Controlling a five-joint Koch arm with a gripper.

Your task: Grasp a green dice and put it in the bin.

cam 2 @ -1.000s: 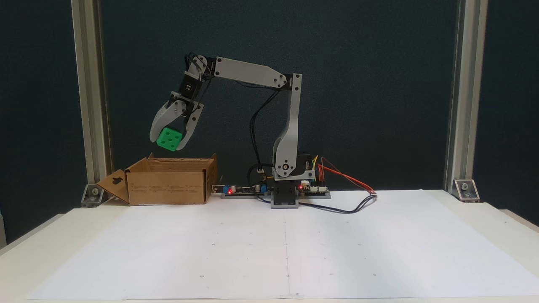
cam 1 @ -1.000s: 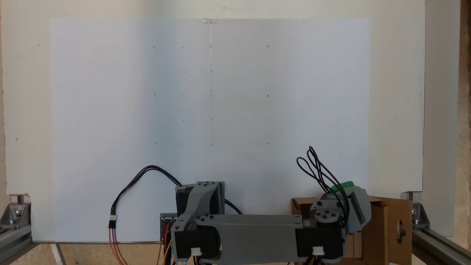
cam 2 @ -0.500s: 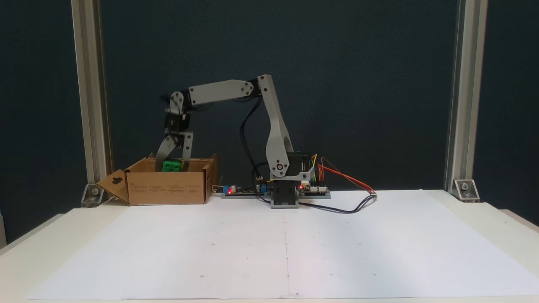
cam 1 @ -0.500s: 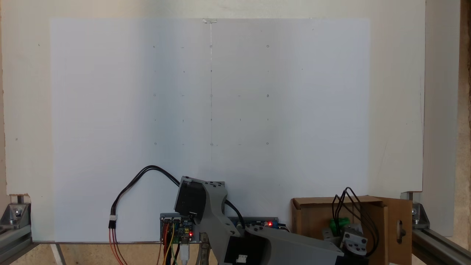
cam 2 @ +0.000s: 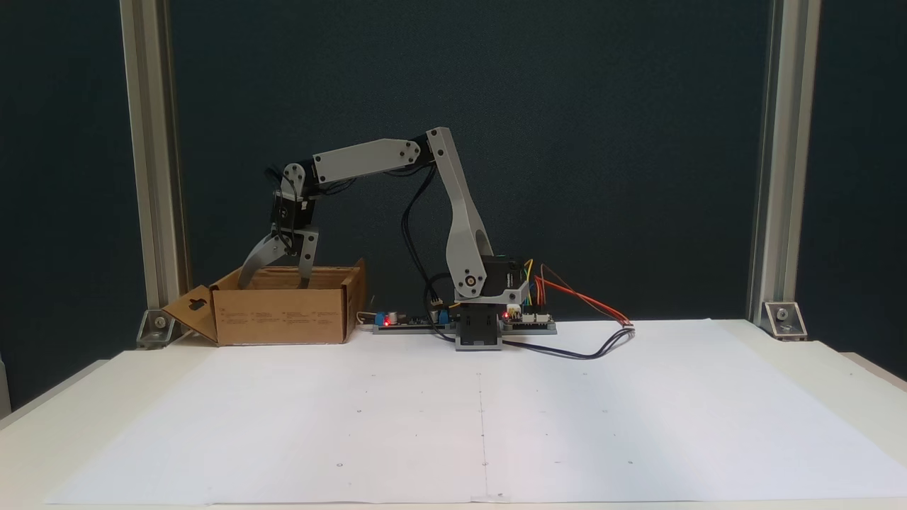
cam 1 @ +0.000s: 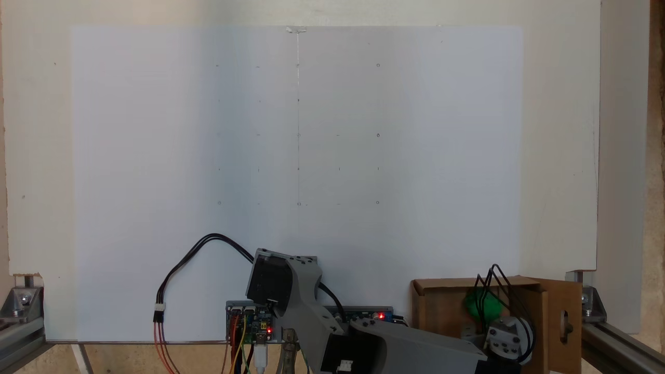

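Observation:
The green dice [cam 1: 482, 306] lies inside the bin [cam 1: 467, 283], partly behind black wrist cables. In the fixed view from the front, the bin [cam 2: 283, 319] is a brown cardboard box at the back left whose side flap has a keyhole cutout, and its wall hides the dice. My gripper [cam 2: 275, 283] hangs over the bin's opening, partly open, with its fingers somewhat apart and the tips dipping just below the rim. Nothing is between the fingers.
A white paper sheet [cam 2: 482, 411] with small dot marks covers the table. The arm's base and a controller board [cam 2: 425, 320] with red lights sit beside the bin, with cables [cam 2: 581, 350] trailing right. Aluminium posts [cam 2: 149, 177] stand at the back corners.
The arm came down from above the bin with the dice in its grip. The fingers have since spread apart and the dice has dropped into the bin.

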